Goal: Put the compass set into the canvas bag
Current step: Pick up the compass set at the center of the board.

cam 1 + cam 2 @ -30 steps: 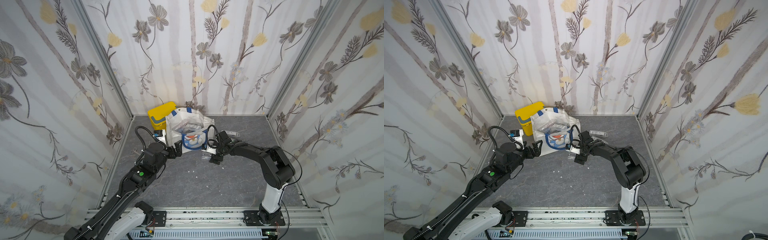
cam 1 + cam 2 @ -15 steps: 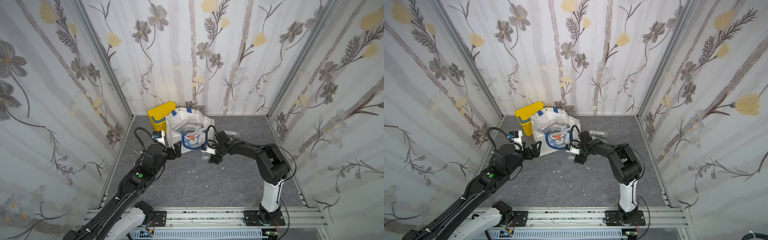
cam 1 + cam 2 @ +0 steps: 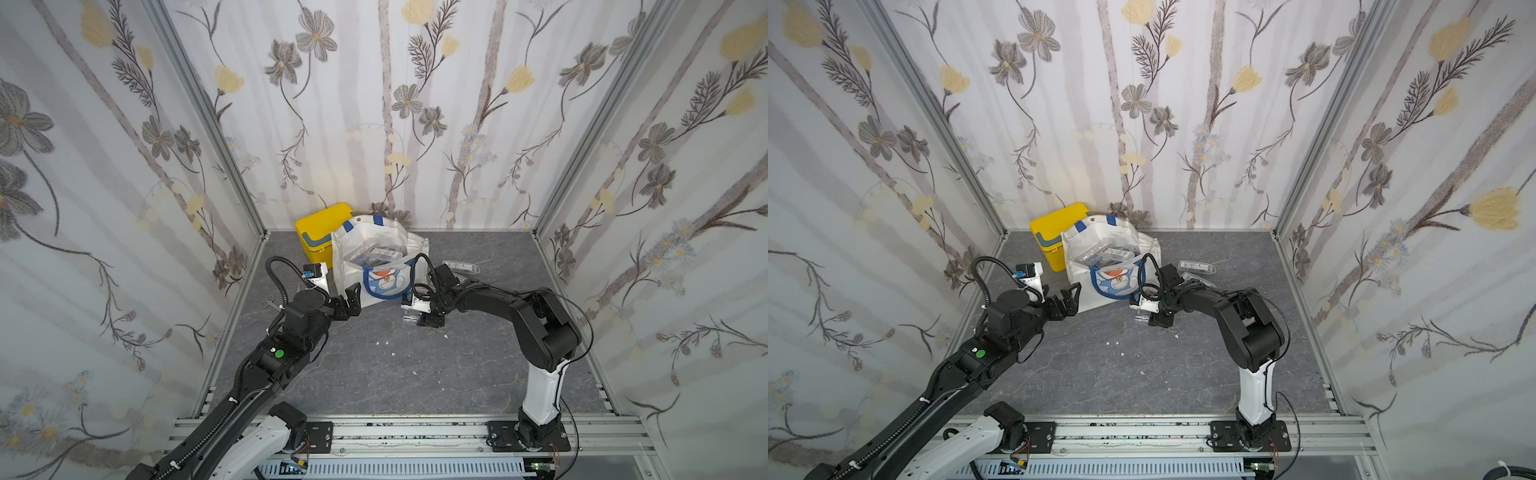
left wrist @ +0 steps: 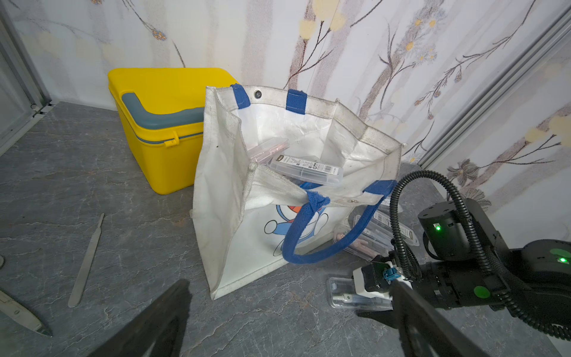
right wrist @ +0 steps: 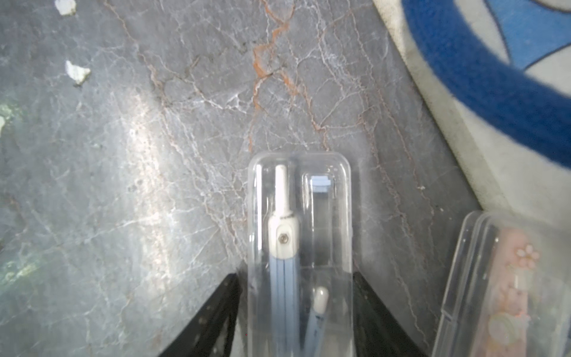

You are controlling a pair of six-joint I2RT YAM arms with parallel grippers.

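Your right arm (image 3: 540, 332) rises from its base at the front edge of the grey marbled worktop (image 3: 374, 374), folds at the elbow and runs its forearm low toward the middle; the wrist tips down, so the right gripper (image 5: 295, 275) stands over the compass set (image 5: 299, 235), a clear plastic case holding a blue-grey compass with a white head. In the right wrist view its black fingers bracket the case's two long sides and pinch it; the case lies flat on the worktop, outside the bag, just in front of the bag's right front corner.

The white boxy canvas bag (image 4: 216, 201), with blue handles and a blue cartoon cat on its pocket, stands upright and open-mouthed near the back edge; other clear cases (image 4: 306, 168) lie inside it; a yellow plastic box (image 3: 320, 232) with a grey-blue handle sits just beside it, at the back edge.

Your left arm (image 3: 270, 361) stretches from the front left corner diagonally toward the bag, forearm low; the left gripper (image 3: 349, 297) points at the bag's lower left front corner, fingers spread wide and holding nothing; you cannot tell whether they touch the fabric.
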